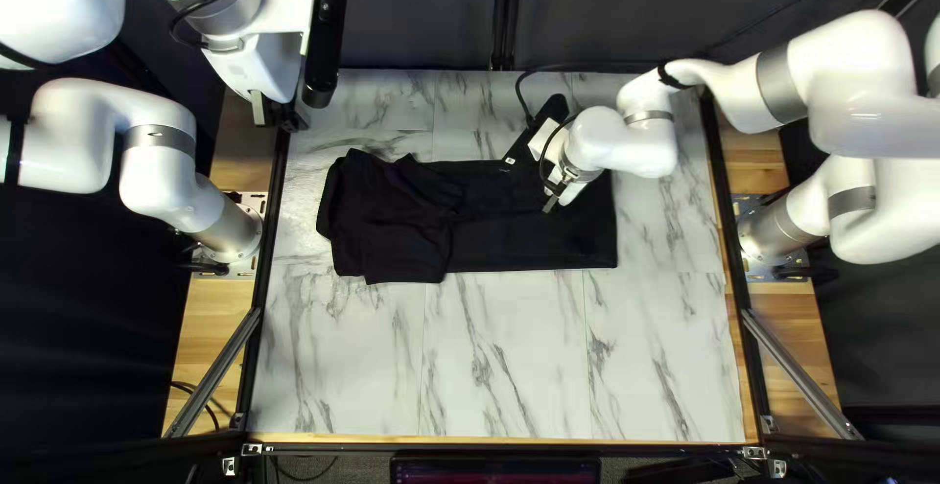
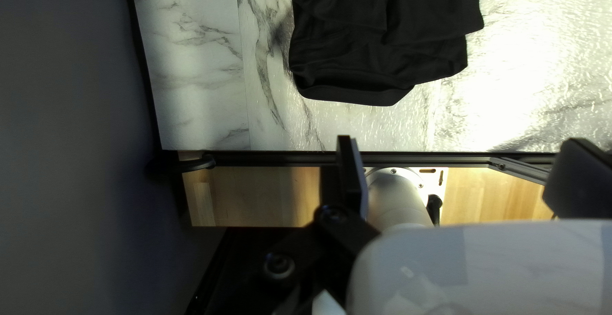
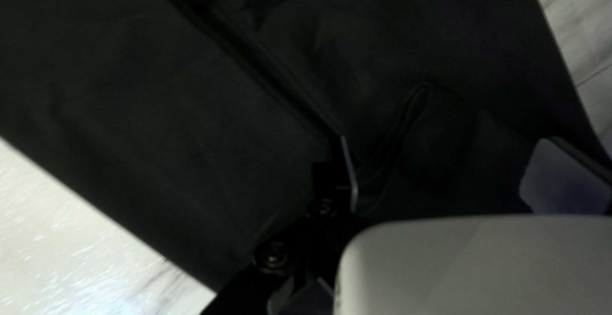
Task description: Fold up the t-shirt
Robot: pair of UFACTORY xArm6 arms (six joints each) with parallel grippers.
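In the top left view, the black cloth T-shirt (image 1: 529,249) lies across the upper middle of the frame on the pale, marble-patterned table (image 1: 509,371). Its right part is a fairly smooth strip; its left part is rumpled, with layers piled up. My black two-fingered right gripper (image 1: 552,202) is low over the strip, right of centre. My matching left gripper (image 1: 276,112) hangs at the upper left, off the cloth.

In the left wrist view, that gripper stands wide open with nothing held, and the shirt's layered end lies ahead of it, well apart.

In the right wrist view, the fingers are also spread wide and grip nothing. A small looped fold (image 3: 421,98) lies ahead, between the lines of the two fingers, and a long crease (image 3: 255,60) runs up to one fingertip.

I judge the step to be picking up a loose layer on the strip. I'd centre on the loop, lower gently and close only on the upper cloth, since a deep bite could drag the layers below. Then I'd lift slightly and draw it flat, slowly, to keep the strip's edges straight.
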